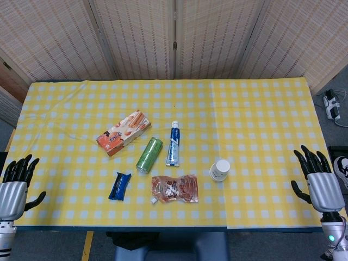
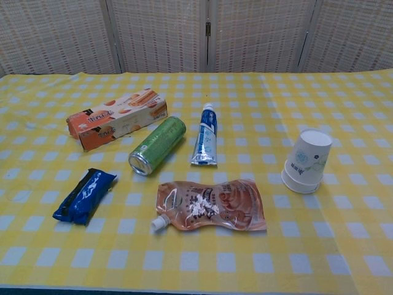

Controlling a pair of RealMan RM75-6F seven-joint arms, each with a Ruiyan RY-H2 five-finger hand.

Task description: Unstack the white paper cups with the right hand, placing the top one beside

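The stacked white paper cups (image 1: 219, 169) stand upside down on the yellow checked tablecloth, right of centre; in the chest view the cups (image 2: 306, 161) show a printed side and a doubled rim at the base. My right hand (image 1: 317, 181) hovers at the table's right edge, fingers spread and empty, well away from the cups. At the left edge my left hand (image 1: 16, 182) is also spread and holds nothing. Neither hand appears in the chest view.
Left of the cups lie a blue and white tube (image 1: 173, 144), a green can (image 1: 149, 154) on its side, an orange snack box (image 1: 123, 132), a blue packet (image 1: 119, 185) and an orange spouted pouch (image 1: 174, 188). A power strip (image 1: 330, 105) lies on the floor beyond the table's right edge.
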